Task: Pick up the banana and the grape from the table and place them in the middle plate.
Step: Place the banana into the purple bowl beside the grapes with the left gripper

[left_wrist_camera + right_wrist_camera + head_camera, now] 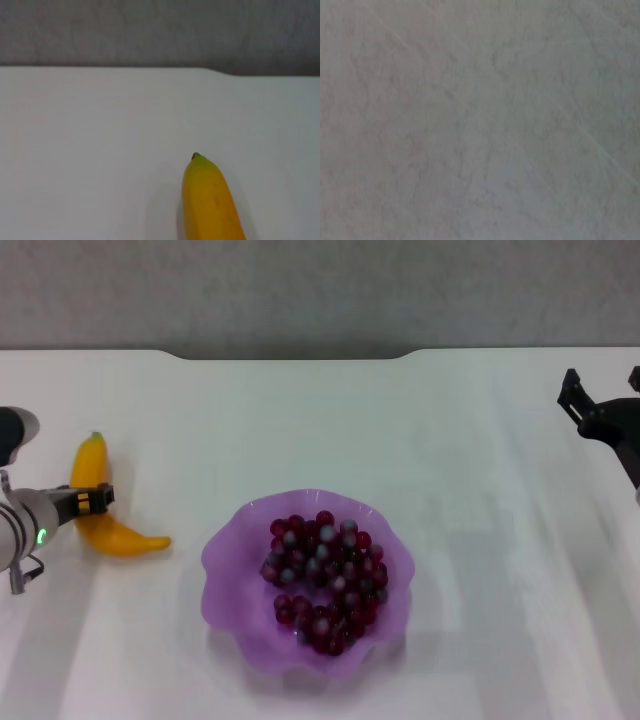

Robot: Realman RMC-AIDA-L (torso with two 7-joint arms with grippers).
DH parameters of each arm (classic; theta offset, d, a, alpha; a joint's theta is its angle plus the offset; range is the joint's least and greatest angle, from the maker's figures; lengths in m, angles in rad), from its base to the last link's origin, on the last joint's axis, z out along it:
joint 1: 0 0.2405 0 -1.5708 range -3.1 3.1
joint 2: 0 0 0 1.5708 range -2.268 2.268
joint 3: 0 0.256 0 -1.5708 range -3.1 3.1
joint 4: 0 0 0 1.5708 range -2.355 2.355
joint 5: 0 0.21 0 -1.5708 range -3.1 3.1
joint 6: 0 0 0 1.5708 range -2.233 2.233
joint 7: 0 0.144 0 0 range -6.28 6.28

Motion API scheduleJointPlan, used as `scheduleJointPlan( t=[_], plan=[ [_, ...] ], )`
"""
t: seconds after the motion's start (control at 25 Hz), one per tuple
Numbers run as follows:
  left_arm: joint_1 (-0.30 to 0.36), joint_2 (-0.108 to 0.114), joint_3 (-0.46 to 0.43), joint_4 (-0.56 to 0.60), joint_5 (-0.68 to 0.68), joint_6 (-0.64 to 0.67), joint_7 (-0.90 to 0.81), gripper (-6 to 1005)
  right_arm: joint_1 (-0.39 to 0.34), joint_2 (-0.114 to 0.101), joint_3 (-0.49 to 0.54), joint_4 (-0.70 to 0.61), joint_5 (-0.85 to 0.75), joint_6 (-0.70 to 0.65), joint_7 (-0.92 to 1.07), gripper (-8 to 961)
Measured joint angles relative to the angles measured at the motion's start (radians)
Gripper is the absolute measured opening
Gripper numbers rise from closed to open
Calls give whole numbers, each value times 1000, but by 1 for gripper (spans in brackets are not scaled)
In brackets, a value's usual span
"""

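Note:
The yellow banana point(120, 537) lies on the white table point(420, 420) at the left, its dark tip pointing to the far edge. My left gripper point(88, 500) sits across the banana's middle, low over the table. The left wrist view shows only the banana's tip end point(210, 200) on the table. The bunch of dark-red grapes point(325, 580) lies inside the purple scalloped middle plate point(225, 550) in the front centre. My right gripper point(602, 388) is open and empty, raised at the far right edge.
The table's far edge point(300, 355) meets a grey wall. The right wrist view shows only a grey mottled surface point(480, 120).

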Motion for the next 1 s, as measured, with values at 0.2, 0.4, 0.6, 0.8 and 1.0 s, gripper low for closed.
scheduleJointPlan(
  t=[0.2, 0.4, 0.6, 0.8, 1.0],
  plan=[
    [14, 3, 2, 43, 5, -24, 7, 516, -3, 0, 0, 0, -1, -11, 0, 861],
    [4, 9, -2, 115, 27, -88, 23, 513, -3, 0, 0, 1, -1, -12, 0, 861],
    [30, 14, -1, 257, 44, -196, 69, 511, -3, 0, 0, 6, -1, -12, 0, 861],
    [97, 11, 1, 442, 38, -309, 117, 510, -3, 0, -7, 5, 0, -12, 0, 861],
    [164, 10, 23, 594, 18, -396, 134, 509, -3, 0, -8, 7, 2, -11, 0, 860]
  ],
)
